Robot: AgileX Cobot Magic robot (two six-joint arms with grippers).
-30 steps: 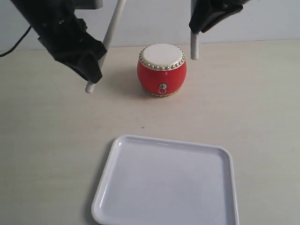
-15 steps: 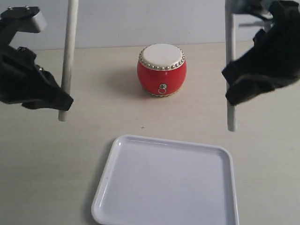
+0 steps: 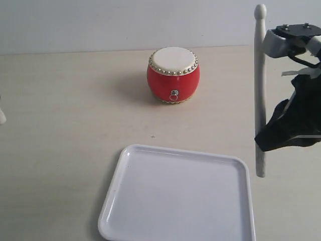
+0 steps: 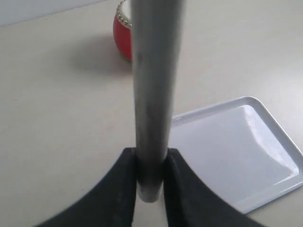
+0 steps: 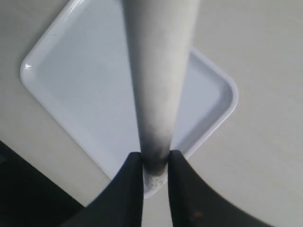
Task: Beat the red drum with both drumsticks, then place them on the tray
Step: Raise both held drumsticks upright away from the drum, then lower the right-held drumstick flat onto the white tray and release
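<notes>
Both arms have swung out from the red drum (image 3: 173, 75) since a second ago, and the left one has slipped almost wholly off the left edge of the exterior view. On its wrist camera I see the left claw (image 4: 151, 161) closed narrow on the left drumstick (image 4: 154, 85), both fingers pressed to the shaft near its butt end. The red drum stands upright on the tabletop (image 3: 65, 100) toward the back, skin up, touched by neither stick (its little metal ring (image 3: 173, 93) faces the exterior camera). In front of it, well apart, the tray (image 3: 175, 201) lies flat. Over on the right, the right claw (image 5: 155, 161) pinches the right drumstick (image 3: 260, 100) low on its shaft. That stick stands nearly upright, bead tip on top, its lower end just beside the tray's far right corner. I cannot tell how high that end hangs over the tabletop.
</notes>
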